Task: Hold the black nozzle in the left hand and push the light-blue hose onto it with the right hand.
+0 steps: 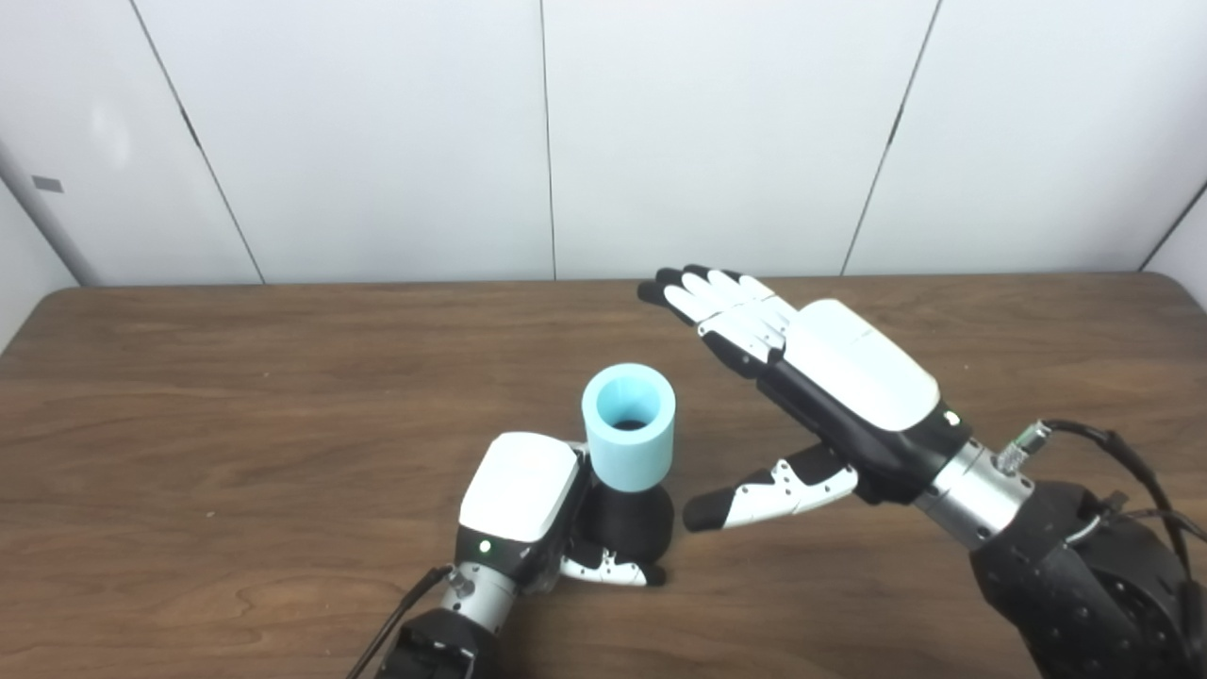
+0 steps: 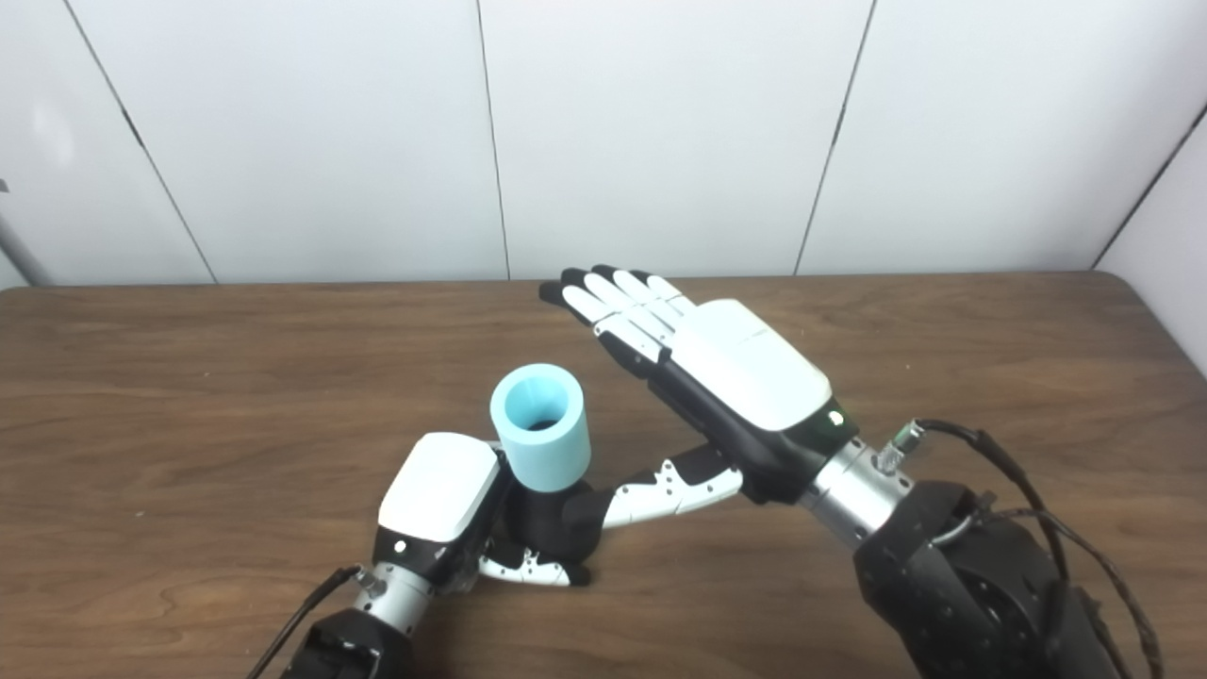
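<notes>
Near the front edge of the brown wooden table (image 1: 236, 396), slightly left of centre, the left hand (image 1: 523, 514) is wrapped around the black nozzle (image 1: 630, 523), its thumb curling across the nozzle's lower front. The nozzle stands upright, its wider dark base down toward the tabletop (whether the base actually rests on the wood cannot be told behind the fingers). Seated on the nozzle's top is the light-blue hose (image 1: 629, 424), a short upright tube with its open mouth facing up and a dark interior visible down inside. Just right of the pair, the right hand (image 1: 830, 396) is raised above the table and holds nothing: its fingers (image 2: 613, 294) are stretched out flat and together, pointing up and to the left past the hose, while the thumb is spread wide below them, its tip close beside the nozzle. Behind the table runs a plain white panelled wall (image 1: 717, 132).
</notes>
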Controlling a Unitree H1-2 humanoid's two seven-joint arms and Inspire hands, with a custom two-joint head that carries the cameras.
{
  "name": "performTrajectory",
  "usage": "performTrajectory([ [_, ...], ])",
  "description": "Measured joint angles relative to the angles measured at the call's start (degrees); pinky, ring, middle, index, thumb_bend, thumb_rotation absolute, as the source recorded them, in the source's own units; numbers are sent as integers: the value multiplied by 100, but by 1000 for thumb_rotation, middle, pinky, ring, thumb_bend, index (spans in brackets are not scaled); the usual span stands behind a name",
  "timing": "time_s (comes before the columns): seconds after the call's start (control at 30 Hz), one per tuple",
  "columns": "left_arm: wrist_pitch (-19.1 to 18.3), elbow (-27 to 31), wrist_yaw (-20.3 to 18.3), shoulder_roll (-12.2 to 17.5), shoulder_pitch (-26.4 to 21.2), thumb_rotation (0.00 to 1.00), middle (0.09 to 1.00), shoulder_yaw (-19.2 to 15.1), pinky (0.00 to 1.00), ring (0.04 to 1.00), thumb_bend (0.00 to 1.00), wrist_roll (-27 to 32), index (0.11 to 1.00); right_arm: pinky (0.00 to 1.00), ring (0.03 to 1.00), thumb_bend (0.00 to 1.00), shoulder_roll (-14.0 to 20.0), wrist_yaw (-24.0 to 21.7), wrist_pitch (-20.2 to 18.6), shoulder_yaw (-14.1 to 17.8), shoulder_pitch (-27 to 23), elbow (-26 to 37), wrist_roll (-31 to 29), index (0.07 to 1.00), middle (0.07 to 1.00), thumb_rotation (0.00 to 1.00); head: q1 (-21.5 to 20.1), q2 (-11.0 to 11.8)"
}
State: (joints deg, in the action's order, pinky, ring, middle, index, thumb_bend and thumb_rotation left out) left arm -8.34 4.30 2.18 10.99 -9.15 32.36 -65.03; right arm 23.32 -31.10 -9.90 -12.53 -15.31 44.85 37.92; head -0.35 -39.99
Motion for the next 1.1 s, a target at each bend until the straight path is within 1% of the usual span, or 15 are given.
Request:
performTrajectory([
  [0.07, 0, 0, -4, 0, -1, 0, 402, 0, 290, 381, 516, 4, 518, 1000, 1000, 691, -33, -72, 63, -7, 0, 48, 46, 982, 1000, 1000, -9, 0],
  [0.1, 0, 0, -9, -1, -2, 0, 415, 0, 314, 412, 517, 5, 522, 1000, 1000, 697, -33, -109, 109, -13, 0, 87, 85, 976, 1000, 1000, -9, 0],
  [0.17, 0, 0, -29, 0, -10, 0, 426, 1, 329, 434, 519, 6, 520, 1000, 1000, 700, -44, -198, 162, -39, 0, 139, 153, 967, 1000, 1000, -9, 0],
  [0.27, 0, 0, -32, 1, -12, 0, 436, 3, 324, 430, 520, 5, 521, 1000, 1000, 690, -121, -389, 174, -120, 4, 177, 214, 958, 998, 1000, -9, -9],
  [0.33, 0, 0, -33, 2, -15, 0, 445, 9, 349, 456, 519, 1, 526, 1000, 1000, 676, -187, -504, 216, -155, 5, 256, 250, 954, 999, 1000, 0, -9],
  [0.53, -23, 0, -108, 12, -63, 0, 467, 52, 370, 474, 523, -41, 511, 1000, 1000, 651, -232, -714, 489, -251, 33, 297, 375, 936, 972, 1000, -9, -26],
  [0.67, -55, 2, -234, 13, -128, 0, 466, 81, 367, 468, 523, -102, 510, 1000, 1000, 647, -235, -901, 569, -310, 62, 273, 451, 916, 959, 1000, -9, -18],
  [0.83, -60, 2, -244, 10, -127, 0, 476, 80, 383, 484, 524, -91, 500, 1000, 1000, 642, -276, -981, 627, -311, 118, 66, 520, 919, 979, 1000, -9, -26],
  [1.0, -40, -6, -190, 11, -115, 0, 454, 72, 348, 451, 522, -32, 509, 1000, 1000, 653, -274, -1022, 667, -309, 116, -72, 629, 926, 969, 1000, -9, -18],
  [1.1, -20, -32, -136, 11, -117, 0, 433, 71, 314, 418, 520, 0, 514, 1000, 1000, 650, -269, -1062, 734, -306, 103, -118, 654, 909, 934, 1000, -9, -26],
])
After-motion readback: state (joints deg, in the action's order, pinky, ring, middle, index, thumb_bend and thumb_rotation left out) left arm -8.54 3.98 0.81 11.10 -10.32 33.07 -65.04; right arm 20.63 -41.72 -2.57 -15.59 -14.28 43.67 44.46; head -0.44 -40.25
